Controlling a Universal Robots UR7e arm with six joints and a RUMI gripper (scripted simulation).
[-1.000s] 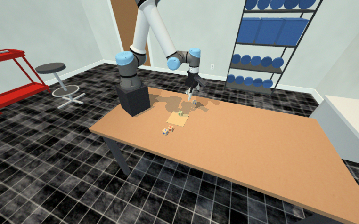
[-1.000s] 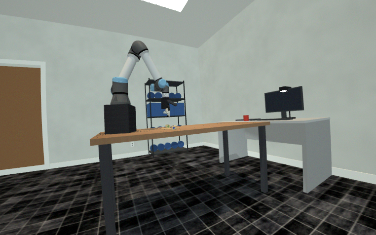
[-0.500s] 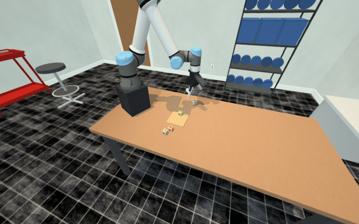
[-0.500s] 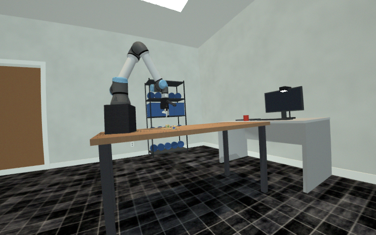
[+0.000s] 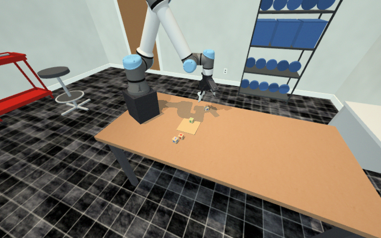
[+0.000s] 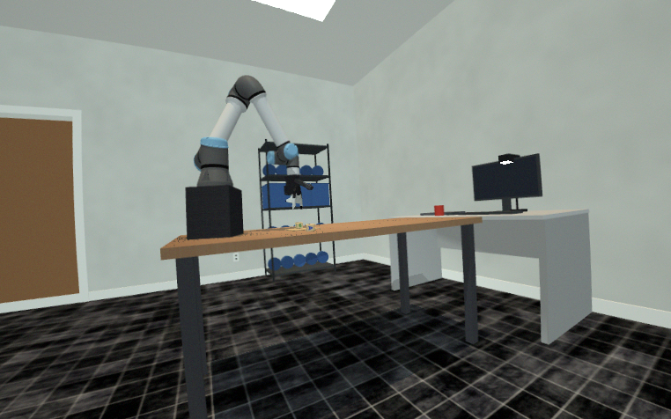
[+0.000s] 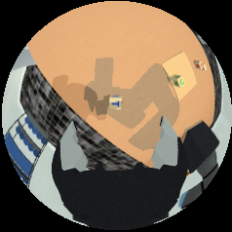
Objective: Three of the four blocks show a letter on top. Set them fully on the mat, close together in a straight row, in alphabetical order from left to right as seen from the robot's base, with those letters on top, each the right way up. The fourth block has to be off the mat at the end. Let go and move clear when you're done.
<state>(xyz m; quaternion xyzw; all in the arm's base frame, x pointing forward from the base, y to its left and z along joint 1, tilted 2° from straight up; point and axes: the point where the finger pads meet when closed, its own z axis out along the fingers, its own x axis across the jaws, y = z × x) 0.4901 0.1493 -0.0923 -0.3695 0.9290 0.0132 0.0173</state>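
A pale mat (image 5: 189, 126) lies on the wooden table in front of the robot base. A block with a green G (image 5: 191, 120) stands on the mat's far edge; it also shows in the wrist view (image 7: 179, 81). A block with a blue T (image 7: 116, 102) lies off the mat near the table's far edge, seen in the top view too (image 5: 206, 108). Two more blocks lie off the mat's near side: one with a red mark (image 5: 181, 136) and one with a blue mark (image 5: 175, 140). My gripper (image 5: 205, 95) hangs open and empty above the T block; its fingers frame that block in the wrist view (image 7: 118, 146).
The black robot pedestal (image 5: 141, 105) stands at the table's left corner. A shelf rack with blue bins (image 5: 286, 44) is behind the table. A white desk (image 6: 510, 229) with a monitor stands to the right. A red cart (image 5: 5, 82) and a stool (image 5: 63, 85) are on the left.
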